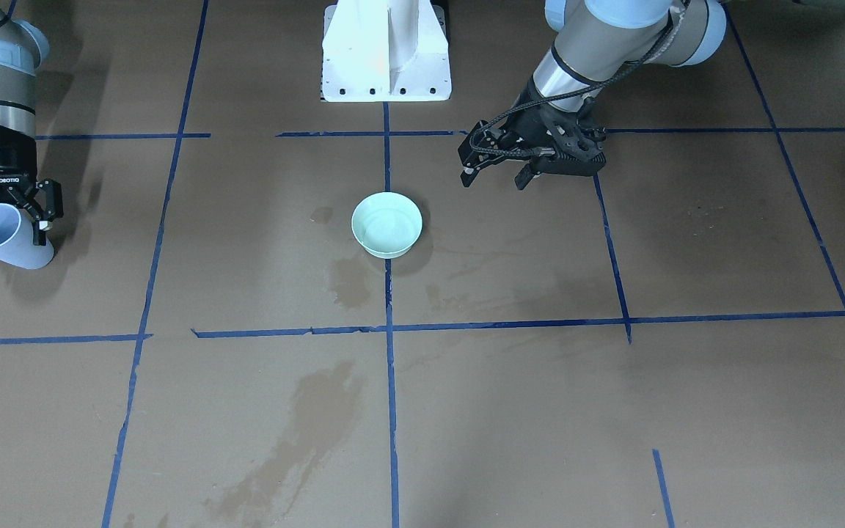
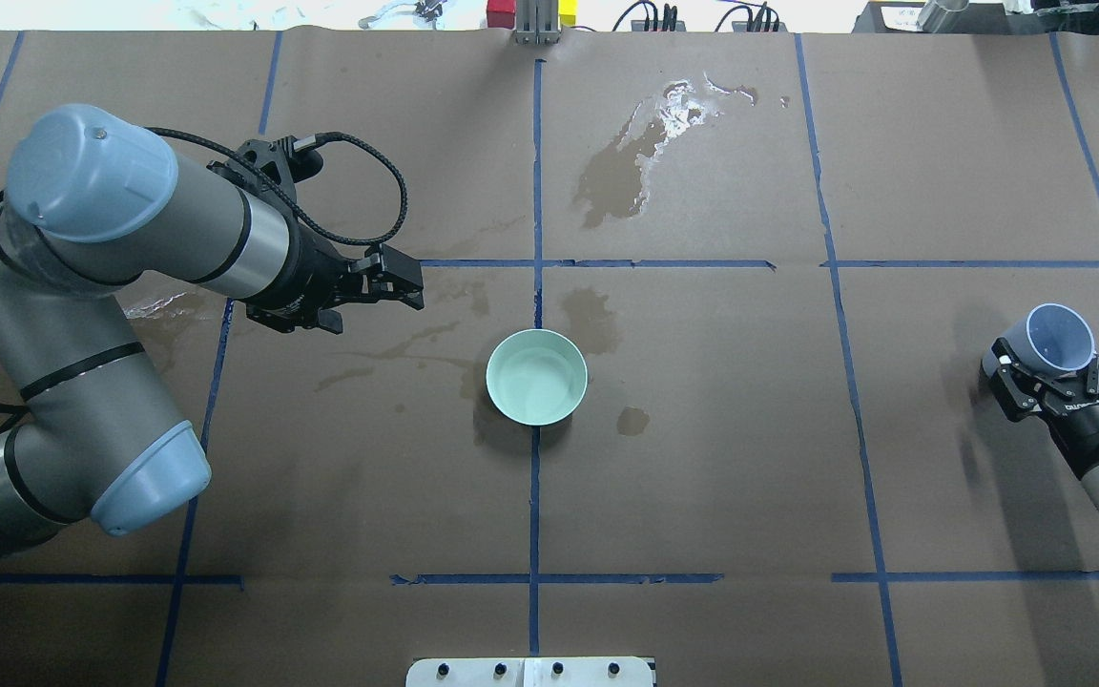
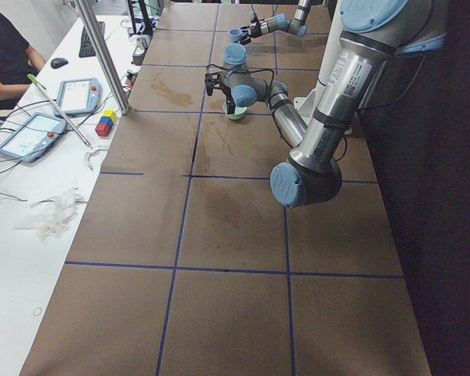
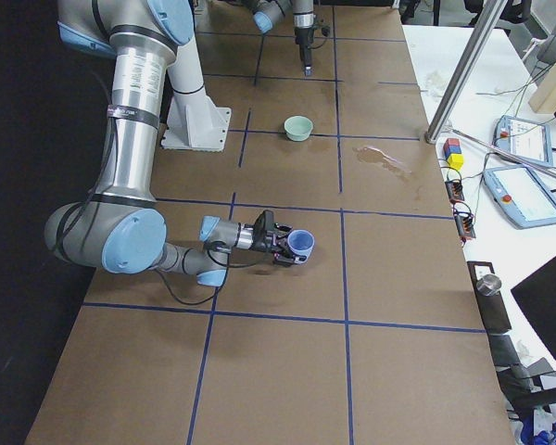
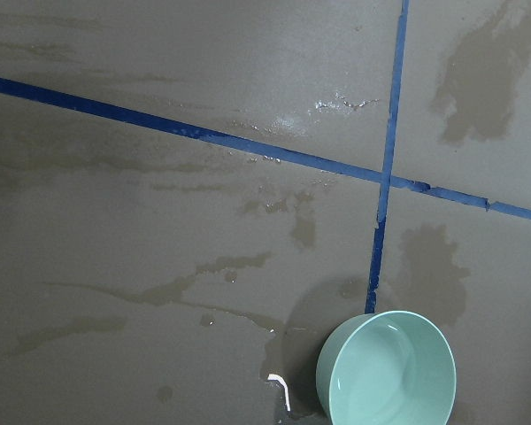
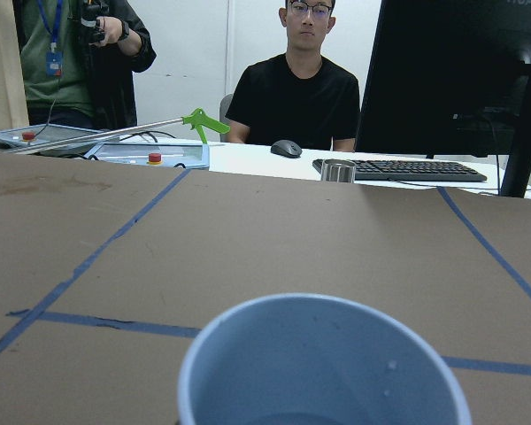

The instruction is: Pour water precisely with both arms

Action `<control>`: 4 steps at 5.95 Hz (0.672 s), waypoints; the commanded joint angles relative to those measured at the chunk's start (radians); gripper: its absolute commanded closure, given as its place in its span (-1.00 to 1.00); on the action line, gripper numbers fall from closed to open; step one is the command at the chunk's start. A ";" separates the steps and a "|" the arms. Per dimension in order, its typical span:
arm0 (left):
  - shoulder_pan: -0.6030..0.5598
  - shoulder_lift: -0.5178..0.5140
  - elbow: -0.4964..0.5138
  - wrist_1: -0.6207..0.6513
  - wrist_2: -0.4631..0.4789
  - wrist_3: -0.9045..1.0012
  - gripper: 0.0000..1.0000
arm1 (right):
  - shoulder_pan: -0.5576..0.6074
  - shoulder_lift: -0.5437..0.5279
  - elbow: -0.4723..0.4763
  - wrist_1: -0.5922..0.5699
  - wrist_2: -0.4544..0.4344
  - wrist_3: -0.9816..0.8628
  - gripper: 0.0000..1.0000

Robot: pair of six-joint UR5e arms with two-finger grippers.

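The left claw (image 2: 408, 286) hangs spread and empty at ten o'clock of the mint-green bowl (image 2: 537, 377), which seems to hold the water (image 2: 542, 389), while well off at three o'clock the right claw (image 2: 1050, 374) is closing around a pale-blue cup (image 2: 1053, 336) standing upright on the desk (image 2: 702, 477).

Lab: robot arms (image 2: 82, 315), tape-gridded table (image 2: 702, 477)

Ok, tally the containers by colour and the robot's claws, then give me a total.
Mint-green round bowl: 1
Pale blue plastic cup: 1
Black two-finger claws: 2, the left claw and the right claw
Total: 4
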 commanded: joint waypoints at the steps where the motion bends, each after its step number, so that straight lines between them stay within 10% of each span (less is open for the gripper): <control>1: 0.000 0.000 -0.006 0.000 0.005 -0.009 -1.00 | 0.037 0.035 0.036 0.000 0.009 -0.036 0.45; 4: 0.000 0.002 -0.006 0.000 0.005 -0.012 -1.00 | 0.052 0.249 0.133 -0.144 0.023 -0.347 0.60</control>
